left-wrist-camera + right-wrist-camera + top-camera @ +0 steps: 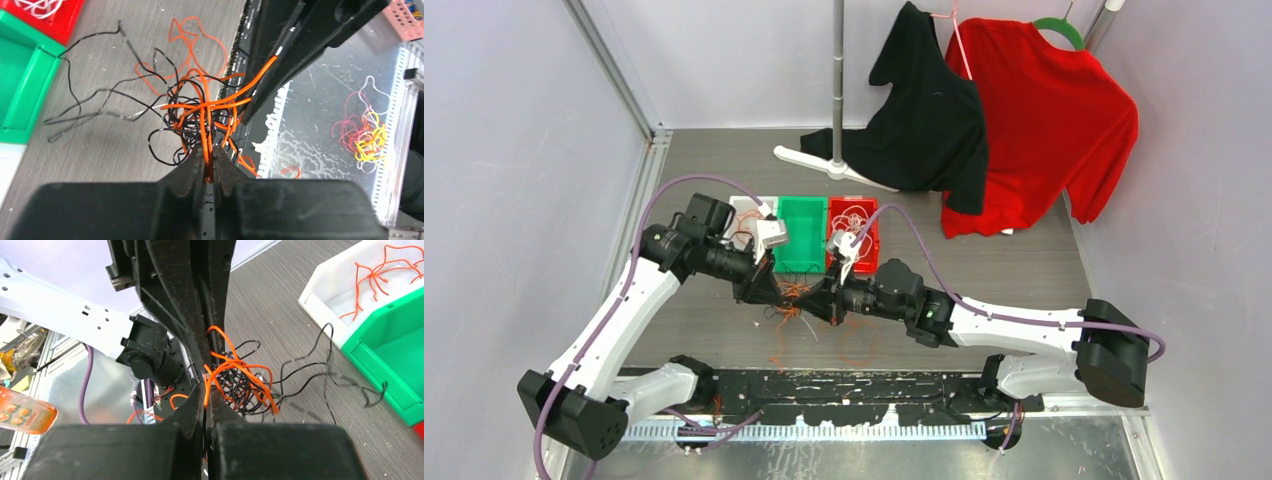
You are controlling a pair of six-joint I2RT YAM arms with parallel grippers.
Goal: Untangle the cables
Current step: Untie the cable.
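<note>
Two grippers are meeting over one knot near the middle of the desk, on the near-edge side of the three bins. The left gripper (212, 152) is pinching an orange cable (206, 131) between pressed-together fingers. The right gripper (206, 385) is clamping an orange strand too; whether it is the same strand cannot be told. Between them the tangle (200, 112) is bunching, orange loops threading through black cables (100, 95) that are trailing out across the desk.

Progress, as judged: partly done. Orange cables (380, 270) are lying in the white bin (320, 290), and white cables (854, 220) in the red bin (864, 265). The green bin (799, 263) is showing nothing inside. Remaining: orange and black are needing separation, strand by strand, with no black cable sorted into any bin.
</note>
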